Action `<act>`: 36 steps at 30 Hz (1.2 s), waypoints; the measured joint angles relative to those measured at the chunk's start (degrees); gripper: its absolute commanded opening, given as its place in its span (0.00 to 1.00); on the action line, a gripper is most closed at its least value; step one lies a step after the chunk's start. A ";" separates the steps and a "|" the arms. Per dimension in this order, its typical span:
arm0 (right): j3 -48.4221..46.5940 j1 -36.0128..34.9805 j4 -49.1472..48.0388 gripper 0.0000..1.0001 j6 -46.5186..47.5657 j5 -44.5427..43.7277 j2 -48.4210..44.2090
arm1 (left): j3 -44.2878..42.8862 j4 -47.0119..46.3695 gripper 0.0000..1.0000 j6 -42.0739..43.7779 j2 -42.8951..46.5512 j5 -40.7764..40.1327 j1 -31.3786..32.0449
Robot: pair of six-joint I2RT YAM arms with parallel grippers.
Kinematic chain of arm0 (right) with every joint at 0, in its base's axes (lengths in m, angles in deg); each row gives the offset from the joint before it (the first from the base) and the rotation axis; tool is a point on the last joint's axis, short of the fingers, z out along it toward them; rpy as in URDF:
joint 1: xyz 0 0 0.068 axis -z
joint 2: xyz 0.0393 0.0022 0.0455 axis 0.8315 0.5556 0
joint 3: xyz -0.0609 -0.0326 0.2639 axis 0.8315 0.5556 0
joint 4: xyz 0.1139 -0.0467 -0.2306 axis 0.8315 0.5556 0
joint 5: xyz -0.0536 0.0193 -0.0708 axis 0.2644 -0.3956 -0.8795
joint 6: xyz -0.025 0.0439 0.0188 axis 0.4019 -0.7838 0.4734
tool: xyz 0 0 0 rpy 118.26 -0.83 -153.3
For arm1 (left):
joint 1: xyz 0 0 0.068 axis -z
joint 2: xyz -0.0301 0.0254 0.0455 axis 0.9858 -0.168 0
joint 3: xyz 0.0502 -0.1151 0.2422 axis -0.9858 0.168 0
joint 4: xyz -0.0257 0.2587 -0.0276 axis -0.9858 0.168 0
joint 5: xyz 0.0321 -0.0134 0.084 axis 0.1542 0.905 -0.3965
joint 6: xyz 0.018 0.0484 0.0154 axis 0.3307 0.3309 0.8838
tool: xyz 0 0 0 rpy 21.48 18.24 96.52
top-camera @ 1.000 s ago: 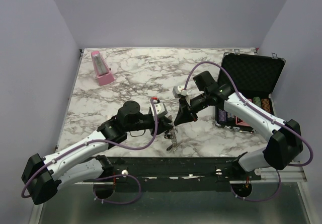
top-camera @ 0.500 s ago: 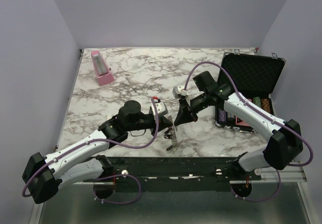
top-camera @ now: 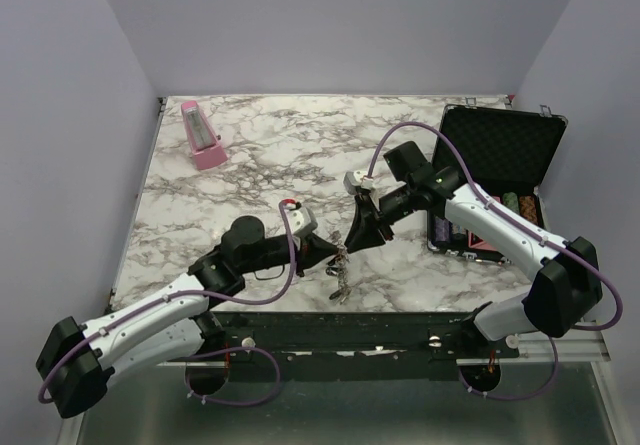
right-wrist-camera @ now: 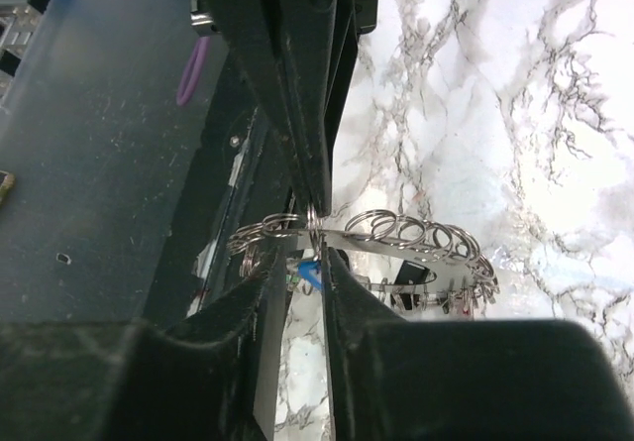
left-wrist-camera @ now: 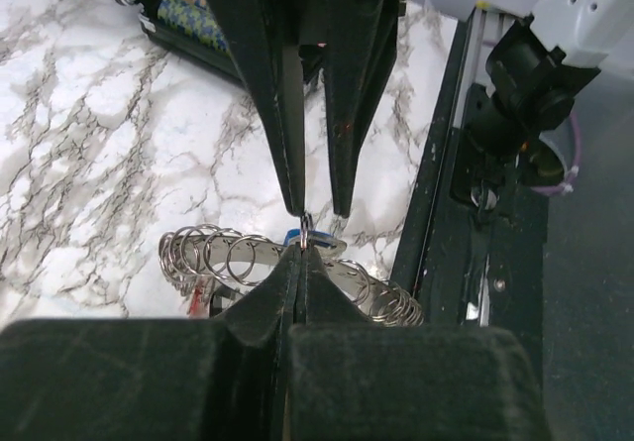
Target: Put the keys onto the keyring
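Left wrist footage shows the left gripper (left-wrist-camera: 301, 253) with its fingers pressed fully together, and one small wire loop on the rim of the keyring (left-wrist-camera: 223, 258) appears to be pinched at their tips. Opposite, the right gripper (right-wrist-camera: 302, 263) is seen with a narrow gap between its fingers. Its tips are set just beside the same loop, so that the two grippers meet tip to tip. A blue-headed key (right-wrist-camera: 310, 275) is seen in that gap, just beside the keyring; whether a finger touches it cannot be told. The keyring is found at the near edge of the marble table (top-camera: 250, 155), about midway between left and right; it is held in the air above the surface. An open black case (top-camera: 500, 150) with stacked chips (top-camera: 522, 205) is seen at the right, and a pink object (top-camera: 203, 137) at the far left.
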 measured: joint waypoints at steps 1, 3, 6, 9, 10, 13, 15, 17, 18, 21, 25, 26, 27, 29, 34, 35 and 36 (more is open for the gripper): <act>0.00 0.00 0.00 0.30 -0.17 0.46 0.02 | 1.42 -1.38 0.00 -1.03 1.05 -0.28 0.00; 0.00 0.00 -0.02 0.35 -0.42 1.33 0.13 | 5.05 -5.68 0.00 -3.87 3.13 -1.25 0.00; 0.00 0.00 -0.46 0.39 -1.57 3.13 0.46 | 9.16 -11.91 0.00 -7.28 4.68 -2.54 0.00; 0.13 0.00 -2.49 0.39 -3.96 4.79 0.70 | 12.28 -17.51 0.00 -10.01 5.29 -3.69 0.00; 0.35 0.00 -3.52 0.40 -5.07 5.18 0.70 | 13.20 -19.32 0.00 -10.86 5.40 -3.98 0.00; 1.33 0.00 -6.54 0.40 -8.09 5.66 0.74 | 14.36 -22.53 0.00 -12.37 5.44 -4.70 0.00; 1.92 0.00 -8.09 0.40 -9.77 5.86 0.79 | 14.58 -24.28 0.00 -13.00 5.46 -4.81 0.00; 2.21 0.02 -9.27 0.40 -11.02 5.92 0.85 | 14.78 -25.33 0.00 -13.29 5.49 -4.81 0.00; 2.29 0.02 -9.75 0.40 -11.45 5.92 0.85 | 14.91 -25.75 0.00 -13.42 5.51 -4.83 0.00; 2.32 0.02 -10.73 0.40 -12.59 5.92 0.98 | 15.54 -27.45 0.00 -13.81 5.75 -4.87 0.00; 2.51 0.02 -11.80 0.42 -13.44 5.90 1.31 | 16.17 -29.35 0.00 -14.21 6.27 -4.94 0.00; 2.56 0.02 -11.96 0.42 -13.68 5.90 1.40 | 16.41 -29.83 0.00 -14.34 6.47 -5.01 0.00; 2.64 0.02 -12.20 0.41 -13.90 5.90 1.44 | 16.63 -30.18 0.00 -14.45 6.62 -5.03 0.00; 2.91 0.02 -12.68 0.40 -14.43 5.92 1.46 | 17.00 -30.77 0.00 -14.67 6.80 -5.18 0.00; 3.80 0.02 -14.62 0.39 -15.74 7.10 1.46 | 17.88 -32.35 0.00 -15.43 6.86 -5.88 0.00; 4.07 0.02 -15.06 0.39 -15.87 7.63 1.46 | 17.94 -32.83 0.00 -15.56 6.84 -6.05 0.00; 4.35 0.02 -15.37 0.39 -16.00 8.09 1.46 | 17.97 -33.22 0.00 -15.65 6.80 -6.21 0.00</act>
